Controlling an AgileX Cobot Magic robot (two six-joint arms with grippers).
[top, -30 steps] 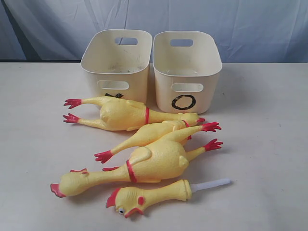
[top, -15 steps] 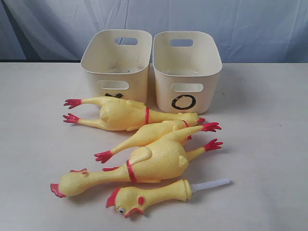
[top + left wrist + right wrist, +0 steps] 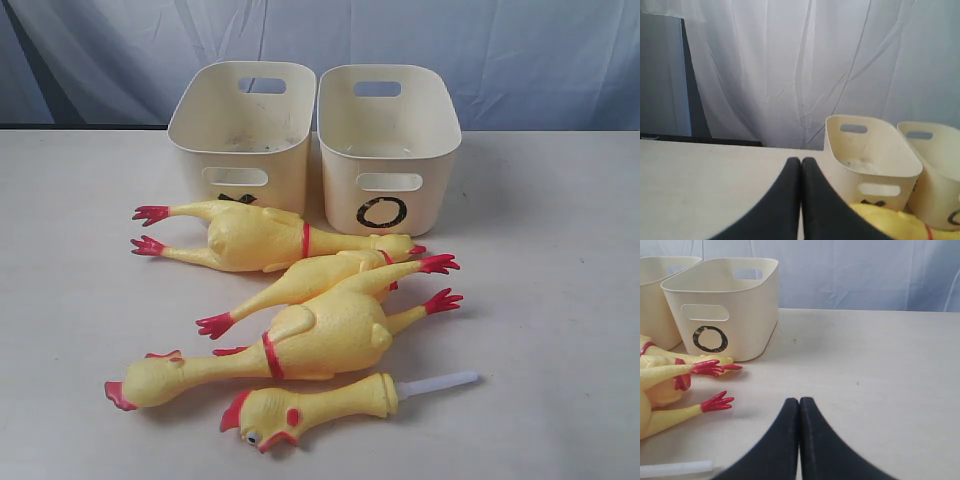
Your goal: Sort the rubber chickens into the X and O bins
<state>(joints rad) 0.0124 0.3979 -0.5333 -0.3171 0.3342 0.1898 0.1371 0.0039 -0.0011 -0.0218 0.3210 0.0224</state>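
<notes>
left jaws and right jaws are both clenched on nothing, tips meeting, and neither arm shows in the exterior view, so no pick is under way. all 4 rubber chickens lie piled at centre frame on the worktop (image 3: 560, 320), just below the x bin (image 3: 190, 140) and o bin (image 3: 435, 180), which sit side by side at top centre with no chicken inside. risks: 1) the pile is tangled. the upper large chicken (image 3: 250, 238) lies across the front of both bins, and the small chicken (image 3: 310, 278) is wedged between it and the front large chicken (image 3: 325, 335), whose legs cross over it; lift any 1 and a neighbour likely drags or rolls. 2) the x mark (image 3: 237, 198) is almost fully hidden behind the upper large chicken and the tubs otherwise match, so a wrong-bin drop is easy until that chicken goes. 3) it looks to be touching the bin fronts; a low approach could shove the light tubs back. 4) the rubber looks soft and tapered, so a pinch on a neck or leg may squeeze out. 5) the tube chicken (image 3: 315, 403) at lower centre is least entangled, but its white tube (image 3: 440, 383) is round and may roll it if nudged. 6) the large ones look about twice as long as a bin is wide, so a sloppy drop could hang over the rim and tip it. also, which chicken belongs in which bin i cannot tell from here.
</notes>
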